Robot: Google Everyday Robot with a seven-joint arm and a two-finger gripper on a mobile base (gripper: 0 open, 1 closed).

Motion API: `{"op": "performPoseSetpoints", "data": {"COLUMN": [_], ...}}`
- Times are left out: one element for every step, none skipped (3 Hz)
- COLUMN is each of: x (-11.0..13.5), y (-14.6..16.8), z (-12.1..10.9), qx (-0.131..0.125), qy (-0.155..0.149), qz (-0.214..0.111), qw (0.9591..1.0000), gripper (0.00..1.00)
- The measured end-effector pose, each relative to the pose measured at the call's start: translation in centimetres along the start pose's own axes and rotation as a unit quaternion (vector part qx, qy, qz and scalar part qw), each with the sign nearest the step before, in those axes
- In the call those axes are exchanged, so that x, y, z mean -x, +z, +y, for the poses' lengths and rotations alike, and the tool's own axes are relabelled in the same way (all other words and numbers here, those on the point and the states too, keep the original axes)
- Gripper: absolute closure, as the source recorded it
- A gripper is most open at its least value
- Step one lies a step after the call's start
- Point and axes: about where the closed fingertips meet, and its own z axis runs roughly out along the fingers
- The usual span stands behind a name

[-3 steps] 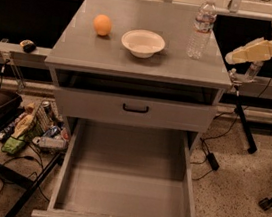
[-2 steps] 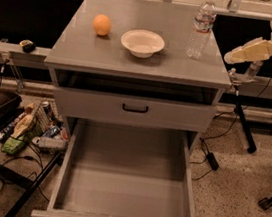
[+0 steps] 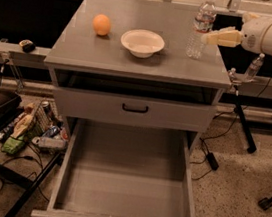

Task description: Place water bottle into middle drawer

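cream jaws beside clear water bottle [image 3: 201, 30]

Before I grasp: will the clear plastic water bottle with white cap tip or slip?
Probably tippy: the clear plastic water bottle stands tall and narrow on the grey cabinet top. Its clear walls may flex if squeezed. The gripper is beside it; a sideways nudge could topple it.

Orange [image 3: 101, 25] beside white bowl [image 3: 142, 42], not touching

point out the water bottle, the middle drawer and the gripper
water bottle [image 3: 202, 25]: camera view, label band
middle drawer [image 3: 125, 192]: camera view, bare floor
gripper [image 3: 211, 38]: camera view, tip, just right of the water bottle
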Motion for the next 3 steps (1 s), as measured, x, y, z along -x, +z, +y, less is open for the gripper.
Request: {"op": "performPoseSetpoints", "data": {"x": [0.2,0.0,-0.2], "y": [4.0,6.0,7.3], "z": [-0.7,-0.6,0.0], "qx": [0.018,0.033,0.044], "qy": [0.033,0.060,0.077], "qz": [-0.060,-0.092,-0.108], "qw": [0.9975,0.9934,0.9902], "gripper": [0.00,0.00,0.18]}}
